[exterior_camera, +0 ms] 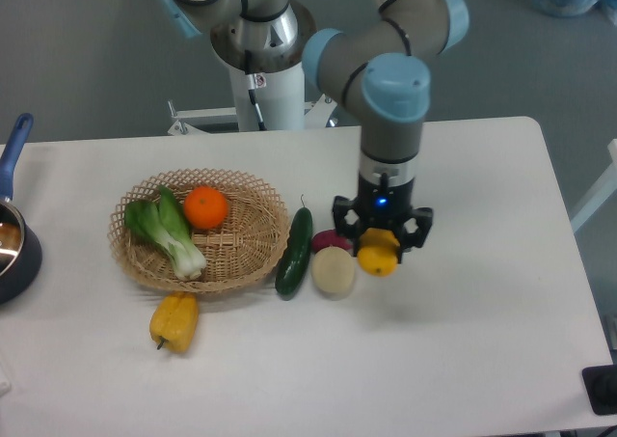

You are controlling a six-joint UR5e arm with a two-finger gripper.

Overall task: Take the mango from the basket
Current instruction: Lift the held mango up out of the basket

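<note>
Gripper (380, 251) grasping the mango (378, 254), clamped between its fingers above the tabletop (463, 321). Basket (246, 249) sits well left of gripper, holding an orange (206, 206) and bok choy (166, 228). Cucumber (294, 251) and pale round potato (334, 270) just left of gripper.
</note>
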